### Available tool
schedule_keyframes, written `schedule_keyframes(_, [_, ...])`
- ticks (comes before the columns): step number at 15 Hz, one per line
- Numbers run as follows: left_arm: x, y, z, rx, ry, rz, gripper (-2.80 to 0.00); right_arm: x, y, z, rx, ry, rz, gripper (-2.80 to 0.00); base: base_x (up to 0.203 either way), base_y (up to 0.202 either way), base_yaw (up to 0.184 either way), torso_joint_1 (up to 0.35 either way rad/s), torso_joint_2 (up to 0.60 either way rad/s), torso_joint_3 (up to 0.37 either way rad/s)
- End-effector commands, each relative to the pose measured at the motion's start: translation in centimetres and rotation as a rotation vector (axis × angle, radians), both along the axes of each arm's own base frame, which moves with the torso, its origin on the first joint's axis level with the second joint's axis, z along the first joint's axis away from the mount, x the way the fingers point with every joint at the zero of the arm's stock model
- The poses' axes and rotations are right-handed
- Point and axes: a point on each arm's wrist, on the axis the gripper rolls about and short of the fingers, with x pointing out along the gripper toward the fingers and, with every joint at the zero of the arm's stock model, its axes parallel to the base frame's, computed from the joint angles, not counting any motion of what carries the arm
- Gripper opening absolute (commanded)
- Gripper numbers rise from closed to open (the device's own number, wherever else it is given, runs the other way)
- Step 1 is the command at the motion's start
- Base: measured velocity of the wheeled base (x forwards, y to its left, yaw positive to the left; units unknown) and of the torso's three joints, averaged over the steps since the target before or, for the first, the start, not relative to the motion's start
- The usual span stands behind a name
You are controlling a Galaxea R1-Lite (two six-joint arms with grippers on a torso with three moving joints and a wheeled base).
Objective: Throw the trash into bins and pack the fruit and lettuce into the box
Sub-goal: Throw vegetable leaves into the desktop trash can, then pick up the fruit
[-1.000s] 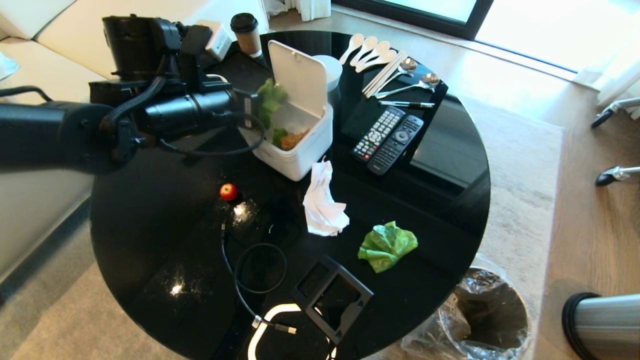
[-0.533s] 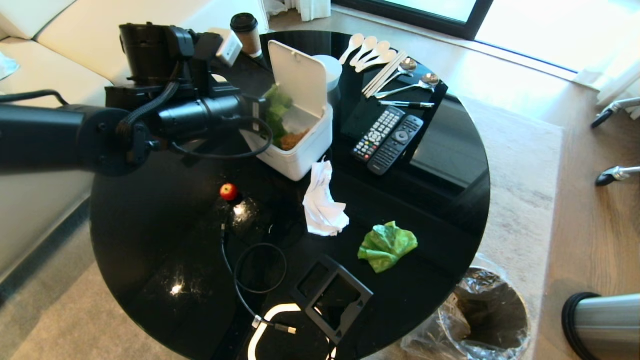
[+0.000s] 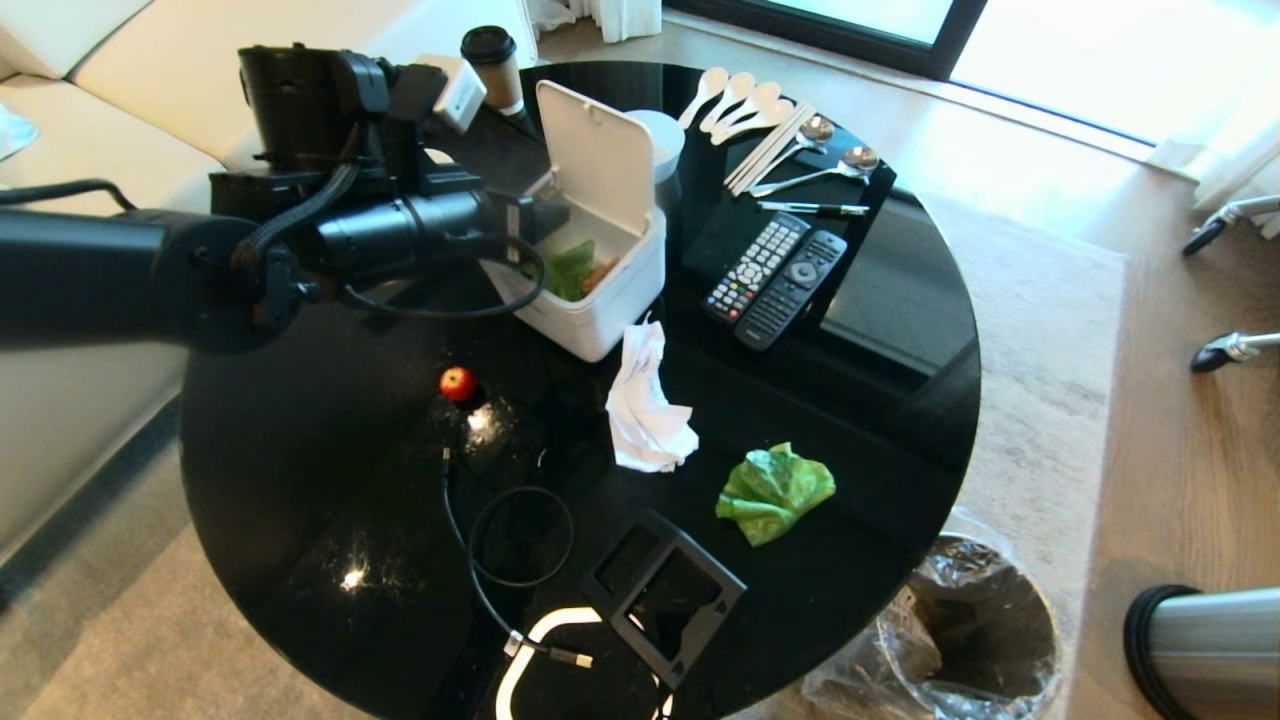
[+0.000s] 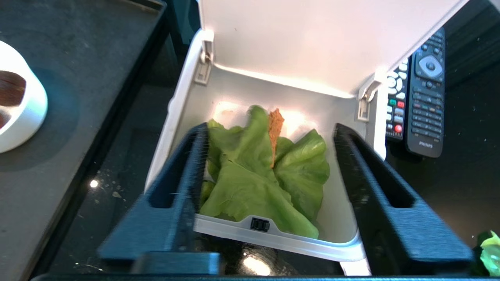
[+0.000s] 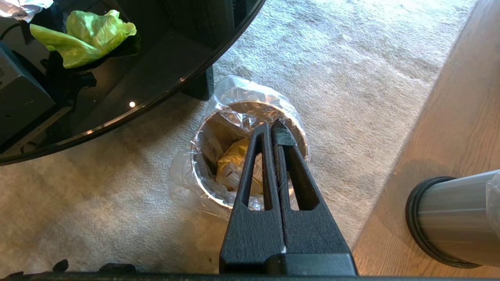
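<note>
The white box [image 3: 600, 310] stands at the back of the round black table with its lid [image 3: 598, 150] up. One lettuce leaf [image 4: 254, 175] lies loose inside it, over an orange-brown piece [image 4: 275, 127]. My left gripper [image 4: 270, 128] hovers open just above the box's near rim, touching nothing. A second lettuce leaf [image 3: 775, 492] lies at the table's front right, the crumpled white tissue [image 3: 648, 405] mid-table and the red apple [image 3: 457, 382] to its left. My right gripper [image 5: 273, 125] hangs shut and empty over a lined steel bin [image 5: 203, 136] that holds the gold wrapper [image 5: 234, 160].
Two remotes [image 3: 775, 280], a pen, spoons and a coffee cup [image 3: 492, 65] sit around the box. A black square tray [image 3: 665, 595] and a looped cable [image 3: 500, 550] lie at the front. Another steel bin [image 3: 1210, 650] is on the floor at right.
My left gripper was already over the box with the lettuce leaf, then opened. The leaf has dropped into the box. The right arm has not moved.
</note>
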Motion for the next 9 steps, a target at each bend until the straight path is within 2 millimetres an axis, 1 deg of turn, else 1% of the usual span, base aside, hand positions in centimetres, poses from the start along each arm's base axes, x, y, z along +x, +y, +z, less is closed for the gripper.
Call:
schedule_keyframes(1, [-0.8,0.4,1.0,-0.01,-0.025,0.003,0.0,0.0,0.0,0.0,-0.001,0.0,0.001,-2.8,0.0,0.0,0.0,0.0,0.0,0.0])
schedule_keyframes(4, [-2.4,1.2,1.8,-0.016,-0.04,0.013,0.0,0.0,0.0,0.0,-0.001,0.0,0.001,-2.8,0.0,0.0,0.0,0.0,0.0,0.0])
schedule_keyframes(9, [-6.2,3.1,2.4,-0.041,-0.034,0.124,0.0,0.0,0.0,0.0,-0.001,0.0,0.001,-2.8,0.0,0.0,0.0,0.0,0.0,0.0])
